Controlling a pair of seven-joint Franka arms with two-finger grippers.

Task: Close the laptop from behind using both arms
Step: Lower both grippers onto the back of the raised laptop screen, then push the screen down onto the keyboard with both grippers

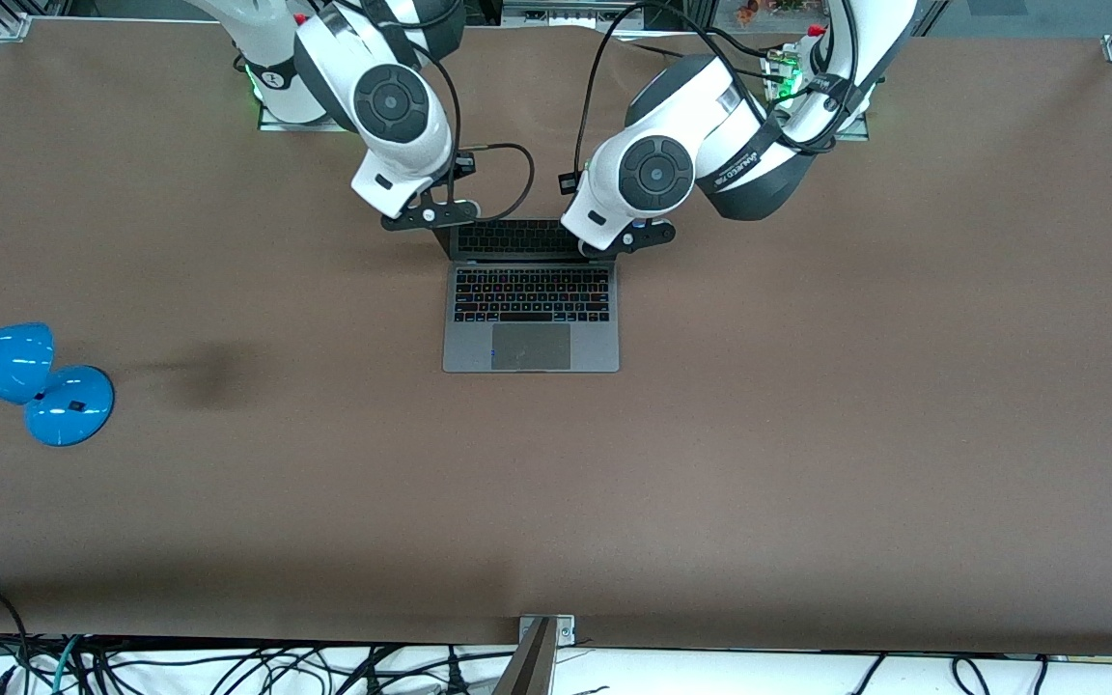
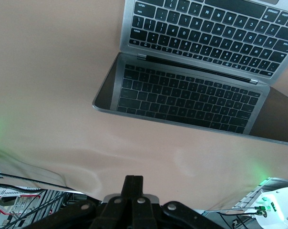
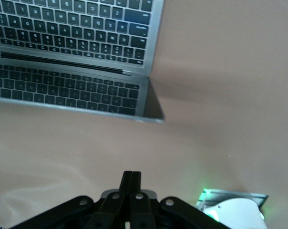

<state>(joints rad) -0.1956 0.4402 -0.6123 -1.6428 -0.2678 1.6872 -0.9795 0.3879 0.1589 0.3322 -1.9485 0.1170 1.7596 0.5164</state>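
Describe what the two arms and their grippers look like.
Both arms are glossy white with dark grey joint sections, each with a round black disc on the wrist joint. The left arm has white lettering on its dark band; the right arm does not show any. Loose black cables loop beside each. The left gripper and right gripper are matte black with silver screws.

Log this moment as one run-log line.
laptop: open, screen up | left gripper: shut, above lid edge | right gripper: shut, above lid edge | lid: not yet pushed
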